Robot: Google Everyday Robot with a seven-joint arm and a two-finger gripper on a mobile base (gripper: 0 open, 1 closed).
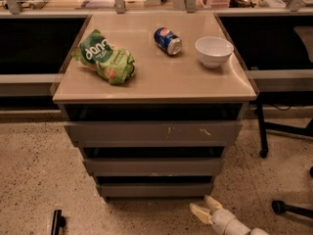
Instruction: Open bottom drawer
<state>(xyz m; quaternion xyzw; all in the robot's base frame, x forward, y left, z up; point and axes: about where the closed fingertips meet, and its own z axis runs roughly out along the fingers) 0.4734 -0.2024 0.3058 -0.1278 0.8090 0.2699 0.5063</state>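
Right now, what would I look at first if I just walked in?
A bright green snack bag lies on the cabinet top, left of a blue can and a white bowl. Down by the floor, the end effector hovers open near the right end of the bottom drawer, not touching it.
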